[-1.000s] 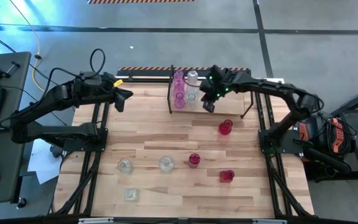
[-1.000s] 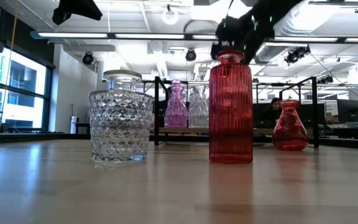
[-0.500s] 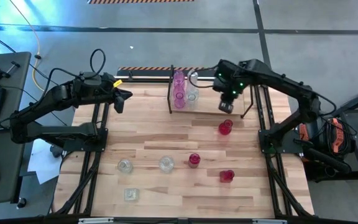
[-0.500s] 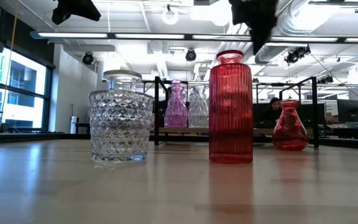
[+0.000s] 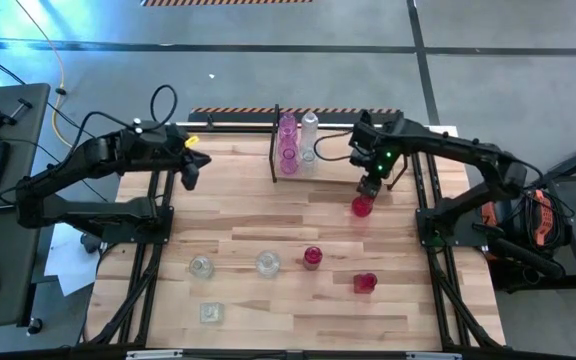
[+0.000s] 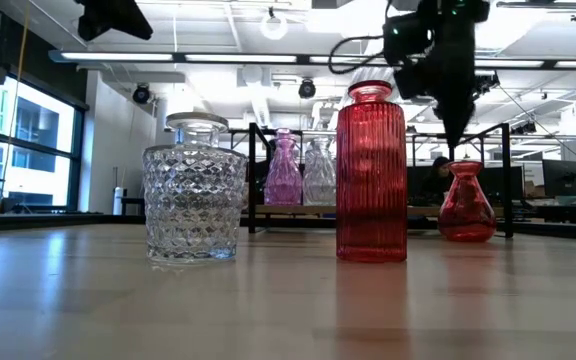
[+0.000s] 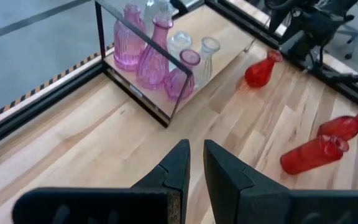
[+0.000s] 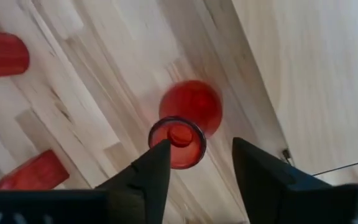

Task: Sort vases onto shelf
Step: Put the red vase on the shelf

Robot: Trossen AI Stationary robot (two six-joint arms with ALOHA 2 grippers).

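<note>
A: Wooden counter from above. Shelf at the far edge, between the two arms, already carrying a cluster of pink and clear vases at its left end. Loose on the counter: red vases, one just in front of the shelf's right half, two more nearer the front; also three clear ones toward the front left.

B: And the right gripper?

A: Right gripper directly above the red bulb vase, pointing down. Seen from the wrist: fingers spread apart, empty, one either side of the vase's round mouth, not yet touching. Vase upright, long axis vertical, in line with the gripper's approach. Likely next: straight descent, then closing on the neck.

B: Left gripper?

A: Left gripper waiting over the counter's far left corner, well apart from every vase, fingers nearly together, holding nothing. Right arm clearly the nearer.

B: Anything hard to make out?

A: Height left between fingertips and vase rim unclear. In the low view, tall ribbed red vase blocking part of the shelf. Low shelf board visible from above.
</note>
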